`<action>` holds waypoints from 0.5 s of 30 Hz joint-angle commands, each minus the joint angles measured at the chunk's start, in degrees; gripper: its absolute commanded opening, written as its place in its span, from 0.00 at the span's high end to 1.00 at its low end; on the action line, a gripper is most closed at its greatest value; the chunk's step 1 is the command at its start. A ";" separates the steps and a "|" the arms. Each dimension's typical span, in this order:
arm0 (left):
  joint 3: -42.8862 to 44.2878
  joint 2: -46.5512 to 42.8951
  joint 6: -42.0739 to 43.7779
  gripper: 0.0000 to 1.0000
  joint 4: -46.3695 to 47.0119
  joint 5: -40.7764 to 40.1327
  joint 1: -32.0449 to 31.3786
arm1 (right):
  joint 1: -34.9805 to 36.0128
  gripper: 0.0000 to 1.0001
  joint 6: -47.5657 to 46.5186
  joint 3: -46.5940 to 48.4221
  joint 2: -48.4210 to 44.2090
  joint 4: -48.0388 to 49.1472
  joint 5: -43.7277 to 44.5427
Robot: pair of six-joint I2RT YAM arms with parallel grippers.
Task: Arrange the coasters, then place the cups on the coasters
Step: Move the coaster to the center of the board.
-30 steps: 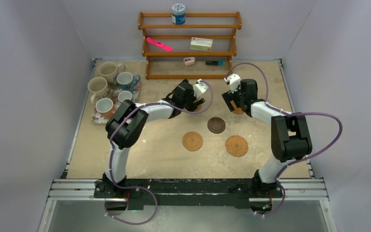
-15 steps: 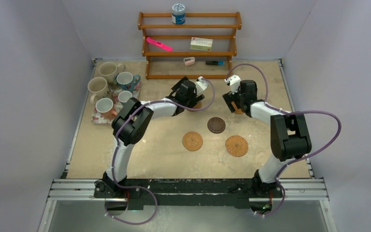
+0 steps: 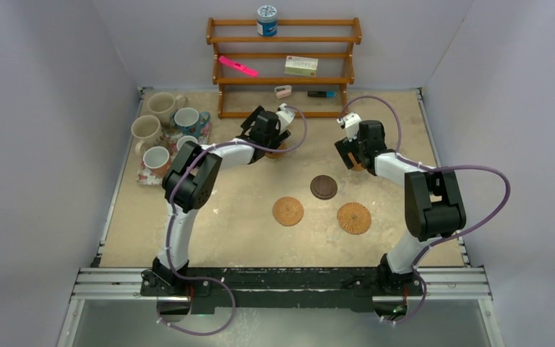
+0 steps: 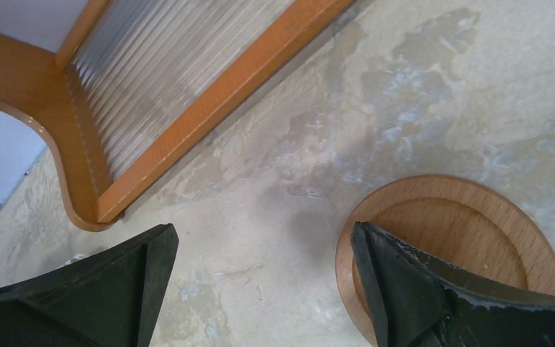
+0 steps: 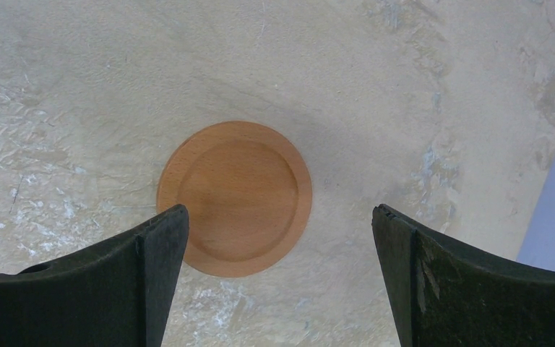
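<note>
Left end effector (image 4: 260, 238): jaws wide apart, holding nothing. A round tan wooden coaster (image 4: 462, 231) lies on the counter (image 4: 419, 94), off-centre beneath one finger. Right end effector (image 5: 280, 213): spread wide, empty, above a second wooden coaster (image 5: 235, 181). The handled ceramic cups (image 3: 165, 137) stand on the floral mat (image 3: 147, 177). Risk: closing off-centre would likely shove the left disc rather than lift it.

Wooden rack (image 4: 217, 101) stands just beyond the left gripper (image 4: 260, 238); open tabletop (image 3: 238, 231) lies nearer.

Coaster (image 4: 462, 231) partly behind left end effector (image 4: 260, 244)
</note>
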 commanded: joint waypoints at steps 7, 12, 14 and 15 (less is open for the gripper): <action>1.77 1.04 1.21 0.02 -5.98 -2.81 4.46 | 0.17 0.01 -0.46 3.28 2.48 -3.49 3.17; 3.50 1.66 1.08 0.03 -6.70 -3.59 5.33 | 0.17 0.01 -0.61 4.11 4.46 -3.02 4.57; 3.76 1.37 0.45 0.02 -6.73 -3.42 5.34 | 0.20 0.01 -0.82 4.61 5.75 -2.14 4.86; 3.73 0.96 0.18 0.01 -6.81 -3.08 5.34 | 0.18 0.01 -0.82 4.87 6.22 -1.99 5.07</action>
